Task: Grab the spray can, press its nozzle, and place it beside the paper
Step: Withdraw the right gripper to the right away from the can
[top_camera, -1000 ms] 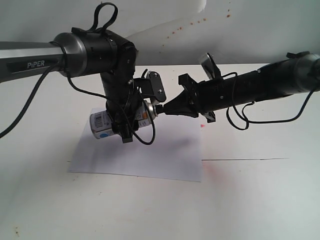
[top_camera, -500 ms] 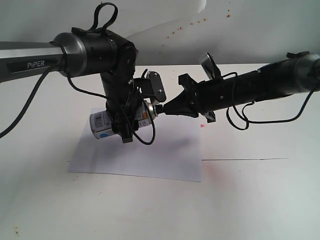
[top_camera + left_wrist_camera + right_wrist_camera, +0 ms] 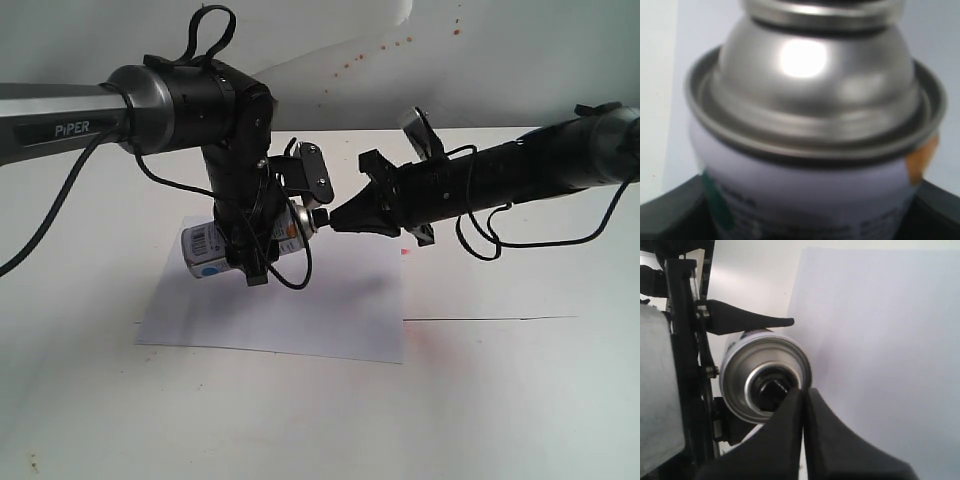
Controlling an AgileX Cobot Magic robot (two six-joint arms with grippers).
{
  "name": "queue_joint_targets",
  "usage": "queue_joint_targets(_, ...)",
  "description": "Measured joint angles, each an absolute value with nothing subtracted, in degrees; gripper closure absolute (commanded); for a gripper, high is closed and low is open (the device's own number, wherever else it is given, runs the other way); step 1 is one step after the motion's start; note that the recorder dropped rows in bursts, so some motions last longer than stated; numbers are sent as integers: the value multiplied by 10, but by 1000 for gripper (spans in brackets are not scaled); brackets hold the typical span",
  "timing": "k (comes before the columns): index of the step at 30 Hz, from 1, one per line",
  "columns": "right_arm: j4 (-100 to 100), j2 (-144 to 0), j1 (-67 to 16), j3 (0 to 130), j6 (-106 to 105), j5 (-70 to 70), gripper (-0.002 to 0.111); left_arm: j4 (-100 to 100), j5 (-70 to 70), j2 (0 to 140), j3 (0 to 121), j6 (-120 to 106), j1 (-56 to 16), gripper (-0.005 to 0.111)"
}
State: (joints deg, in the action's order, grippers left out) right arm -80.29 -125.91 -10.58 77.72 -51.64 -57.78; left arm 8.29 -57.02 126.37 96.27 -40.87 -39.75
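My left gripper (image 3: 252, 248) is shut on the spray can (image 3: 205, 250) and holds it on its side in the air above the paper (image 3: 300, 310). The barcode and blue dot face the exterior view. In the left wrist view the can's silver dome (image 3: 810, 75) fills the picture, with the gripper (image 3: 805, 222) closed round the white label. The black nozzle (image 3: 320, 217) points right. My right gripper (image 3: 336, 220) is shut, holding nothing, and its joined tips (image 3: 802, 391) sit against the nozzle (image 3: 771, 389) on the can's top (image 3: 740, 370). I cannot tell whether they press it.
The white table (image 3: 520, 390) runs out to the right of the paper, with a dark seam line (image 3: 490, 319) and a faint pink stain (image 3: 440, 345). Reddish specks mark the back wall (image 3: 380, 50). Cables hang from both arms.
The right gripper has eased back a little to the right, so slightly more of the nozzle shows. The left arm and the can have barely shifted.
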Motion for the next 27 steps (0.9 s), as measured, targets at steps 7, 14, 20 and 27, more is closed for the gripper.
queue_joint_targets(7,-697,-1161,-24,744,-495,-467,108,79,-565,1264,963,-408,-398,107)
queue_joint_targets(14,-615,-955,-16,629,-497,-251,108,79,-555,1264,963,-400,-398,107)
queue_joint_targets(20,-609,-744,-16,513,-536,-92,108,74,-541,1263,963,-383,-398,107)
queue_joint_targets(27,-609,-505,-16,396,-573,-40,108,41,-484,1232,963,-361,-398,107)
